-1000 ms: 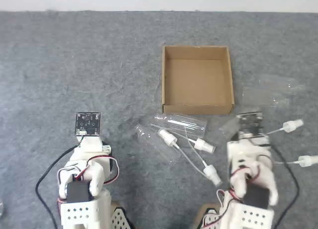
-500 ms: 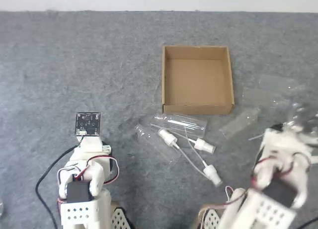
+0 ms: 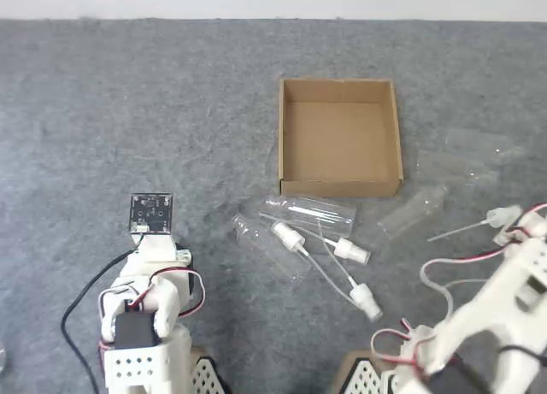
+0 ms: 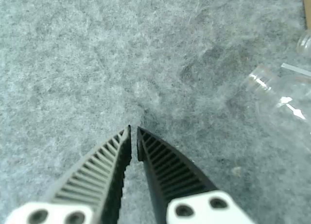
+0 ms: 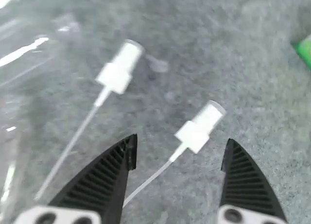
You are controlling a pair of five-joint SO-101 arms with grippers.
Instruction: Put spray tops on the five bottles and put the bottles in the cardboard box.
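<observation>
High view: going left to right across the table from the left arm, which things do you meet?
left arm → cardboard box → lone clear bottle → spray top near the right edge

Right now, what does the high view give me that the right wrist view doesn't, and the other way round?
High view: the cardboard box, empty, with clear bottles and three spray tops lying on the mat in front of it. Right wrist view: the right gripper open, its fingers either side of a spray top lying on the mat, plus a green object at the frame edge. Both: the grey mat and, probably the same one in each, the long-tubed spray top beside the right arm.
</observation>
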